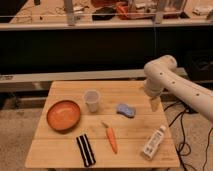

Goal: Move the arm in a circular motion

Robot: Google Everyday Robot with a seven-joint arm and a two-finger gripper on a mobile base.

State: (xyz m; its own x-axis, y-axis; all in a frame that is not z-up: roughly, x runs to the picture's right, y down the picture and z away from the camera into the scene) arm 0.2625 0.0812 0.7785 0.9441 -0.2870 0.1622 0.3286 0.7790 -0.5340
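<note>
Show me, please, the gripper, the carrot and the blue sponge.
gripper (pixel 154 104): camera view, on its tapered tip, near the right edge of the table (pixel 135 131).
carrot (pixel 111 139): camera view, on the middle of its orange body.
blue sponge (pixel 125 110): camera view, on the centre of its top.

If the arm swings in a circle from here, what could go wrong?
The gripper hangs well above the table's edge, close to the blue sponge; sweeping low toward it might shove it. A wider low circle could tip the cup or knock the white bottle off the front corner.
</note>
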